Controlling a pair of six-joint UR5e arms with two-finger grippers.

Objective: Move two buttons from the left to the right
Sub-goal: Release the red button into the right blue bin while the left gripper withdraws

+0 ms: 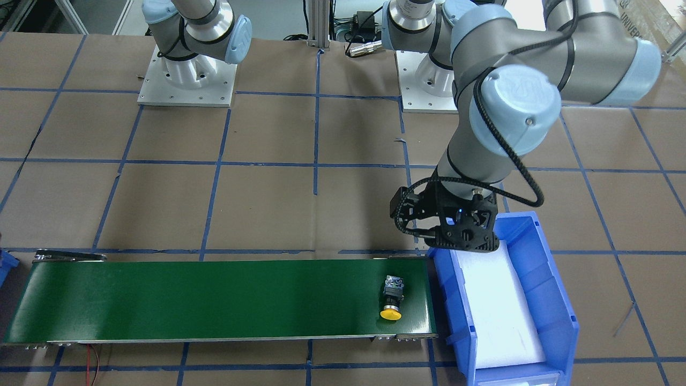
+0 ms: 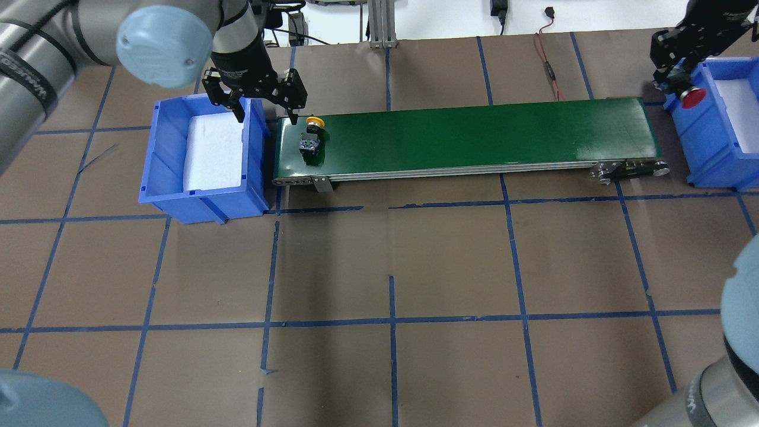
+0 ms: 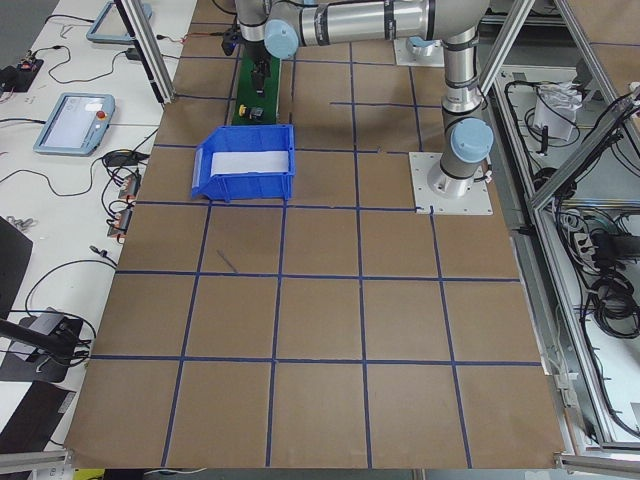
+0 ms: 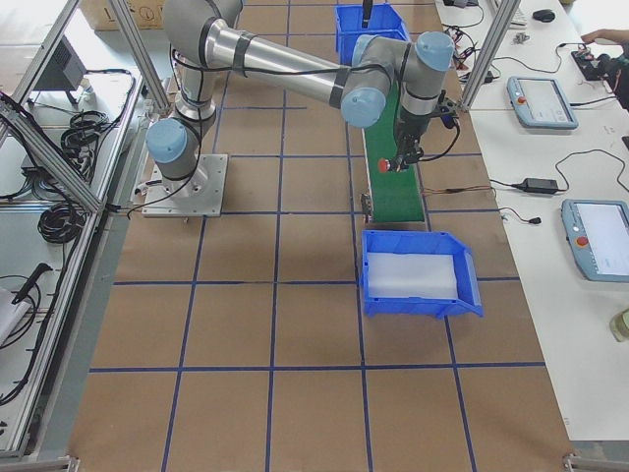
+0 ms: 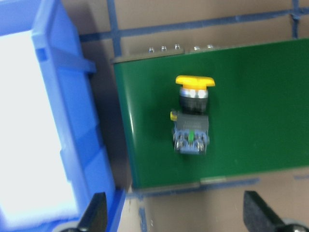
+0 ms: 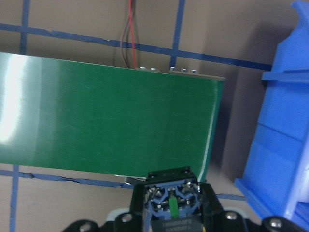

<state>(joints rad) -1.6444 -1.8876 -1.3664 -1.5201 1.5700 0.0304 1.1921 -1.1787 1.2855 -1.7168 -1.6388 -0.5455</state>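
Note:
A yellow-capped button (image 2: 312, 139) lies on its side at the left end of the green belt (image 2: 474, 136), also seen from the front (image 1: 391, 300) and from the left wrist (image 5: 192, 116). My left gripper (image 2: 265, 112) hangs open above the gap between the left blue bin (image 2: 201, 198) and the belt. Nothing is between its fingertips (image 5: 94, 217). My right gripper (image 2: 682, 89) is shut on the red-capped button (image 2: 692, 98), held just past the belt's right end, at the near wall of the right blue bin (image 2: 723, 160). The right wrist view shows that button's grey contact block (image 6: 171, 195) between the fingers.
Both bins hold a white foam liner (image 2: 214, 151). A red and black wire (image 2: 548, 65) runs behind the belt. Brown paper with a blue tape grid (image 2: 391, 323) covers the table. The arm bases (image 1: 187, 80) stand on white plates.

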